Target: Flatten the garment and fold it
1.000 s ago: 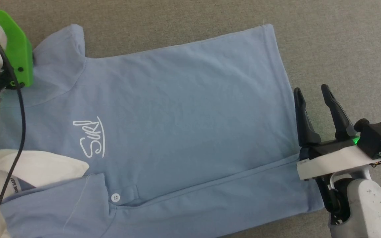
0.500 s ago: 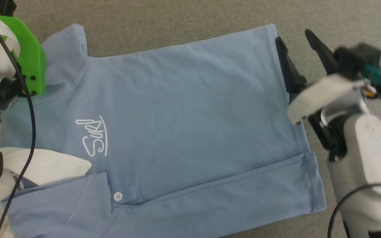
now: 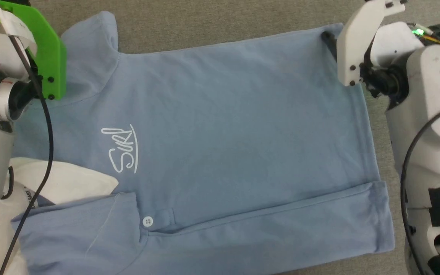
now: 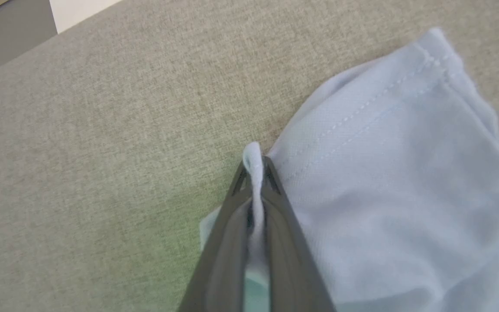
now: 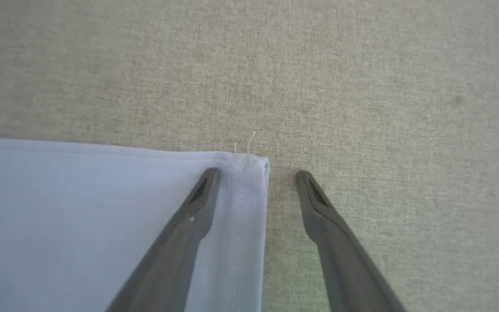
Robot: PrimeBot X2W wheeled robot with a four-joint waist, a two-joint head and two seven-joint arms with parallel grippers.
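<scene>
Head view, garment [image 3: 235,126], white cursive logo [image 3: 122,151] seemingly reading "Surf"

Pale speckled forearms [image 3: 430,88], black cables [image 3: 48,126], a green bracket [image 3: 48,57]; the right hand [image 5: 258,173] has dark tapered fingers [image 5: 180,242].

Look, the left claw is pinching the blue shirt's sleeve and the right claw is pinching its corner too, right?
Not quite. The left gripper does pinch the shirt by its sleeve, but the right gripper is open: the right wrist view shows its fingers spread either side of the hem corner, not closed on it.
</scene>
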